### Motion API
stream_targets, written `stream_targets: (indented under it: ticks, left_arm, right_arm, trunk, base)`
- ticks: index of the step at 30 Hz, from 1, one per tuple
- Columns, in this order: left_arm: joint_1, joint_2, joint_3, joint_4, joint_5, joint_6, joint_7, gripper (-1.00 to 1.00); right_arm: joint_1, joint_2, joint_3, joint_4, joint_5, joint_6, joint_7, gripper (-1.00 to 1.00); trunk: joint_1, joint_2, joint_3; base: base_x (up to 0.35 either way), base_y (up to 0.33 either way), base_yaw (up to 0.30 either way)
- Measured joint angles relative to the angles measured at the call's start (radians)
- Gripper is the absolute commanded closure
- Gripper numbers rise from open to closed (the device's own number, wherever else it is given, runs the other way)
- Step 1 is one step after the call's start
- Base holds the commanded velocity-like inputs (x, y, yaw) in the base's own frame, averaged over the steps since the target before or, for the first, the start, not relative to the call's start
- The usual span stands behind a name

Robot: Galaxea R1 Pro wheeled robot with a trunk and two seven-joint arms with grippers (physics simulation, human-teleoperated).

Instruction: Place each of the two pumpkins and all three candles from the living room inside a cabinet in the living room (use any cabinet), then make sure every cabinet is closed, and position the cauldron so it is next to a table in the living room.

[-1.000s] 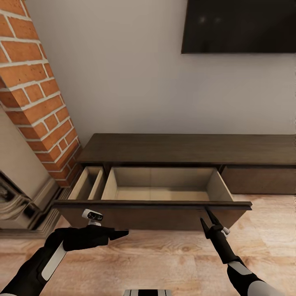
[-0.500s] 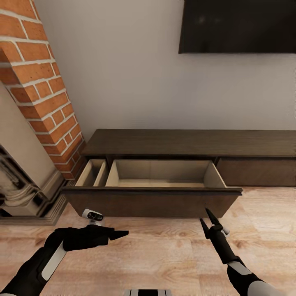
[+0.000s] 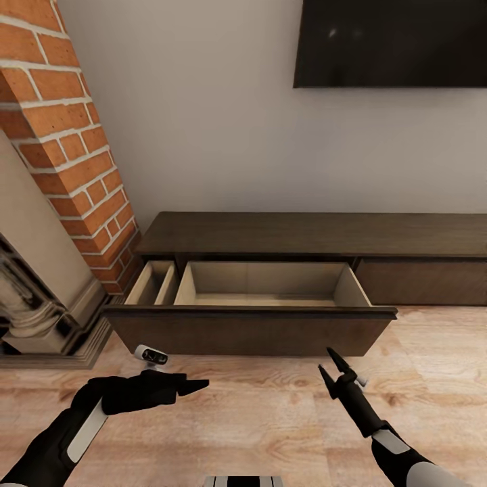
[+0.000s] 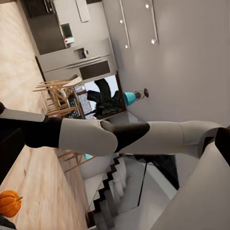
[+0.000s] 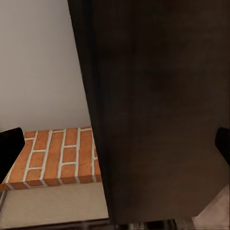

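Cabinet (image 3: 318,243) sits at centre frame against the wall, drawer (image 3: 250,318) pulled out, nothing visible in its pale inside. Drawer looks rigid and probably slides easily; best pushed flat on its dark front. Pumpkin (image 4: 9,202) at lower left of left wrist view, on the floor: likely light, hard, ribbed; grip across the ribs. Left gripper (image 3: 193,387) lower left, pointing right, jaws apart. Right gripper (image 3: 331,365) lower right, raised toward the drawer front, jaws apart, holding nothing.

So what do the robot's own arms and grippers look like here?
Both arms are glossy black with white panels on the forearms. The left gripper and right gripper each end in two slim, pointed black fingers. A small white camera module with dark lenses sits on the left wrist.
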Motion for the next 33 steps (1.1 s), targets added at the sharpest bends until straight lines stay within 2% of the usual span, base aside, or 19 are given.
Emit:
stream_targets:
  ticks: [2,7,11,14,17,19,25,33]
  left_arm:
    - [0.0,-0.001,0.0,0.0,0.0,0.001,0.0,-1.0]
    - [0.0,-0.004,0.0,0.0,0.0,0.002,0.0,-1.0]
    - [0.0,0.002,0.003,0.0,0.001,0.004,0.0,-1.0]
    - [0.0,0.007,0.004,0.0,0.001,0.003,0.0,-1.0]
    - [0.0,0.007,0.004,0.0,0.0,0.003,0.0,-1.0]
    - [0.0,0.007,0.004,0.0,0.0,0.003,0.0,-1.0]
    - [0.0,0.007,0.004,0.0,0.0,0.003,0.0,-1.0]
    - [0.0,0.005,0.003,0.0,0.0,0.003,0.0,-1.0]
  right_arm:
    - [0.0,0.0,0.014,0.0,0.026,0.025,-0.015,-1.0]
    - [0.0,0.003,0.074,0.0,0.13,0.117,-0.06,-1.0]
    - [0.0,0.001,0.112,0.0,0.172,0.143,-0.06,-1.0]
    - [0.0,-0.001,0.14,0.0,0.187,0.19,-0.055,-1.0]
    - [0.0,-0.016,0.178,0.0,0.205,0.214,-0.04,-1.0]
    - [0.0,-0.025,0.19,0.005,0.21,0.218,-0.021,-1.0]
    - [0.0,-0.032,0.2,0.011,0.215,0.202,0.017,-1.0]
    - [0.0,-0.032,0.201,0.016,0.211,0.195,0.02,-1.0]
  trunk:
    - [0.0,0.0,0.004]
    - [-0.003,0.001,0.023]
    - [-0.005,0.002,0.039]
    - [-0.006,0.003,0.05]
    - [-0.007,0.004,0.062]
    - [-0.008,0.004,0.07]
    - [-0.011,0.006,0.093]
    - [-0.014,0.007,0.124]
  base:
    - [0.0,0.0,0.0]
    - [0.0,0.0,0.0]
    - [0.0,0.0,0.0]
    - [0.0,0.0,0.0]
    - [0.0,0.0,0.0]
    - [0.0,0.0,0.0]
    - [0.0,0.0,0.0]
    - [0.0,0.0,0.0]
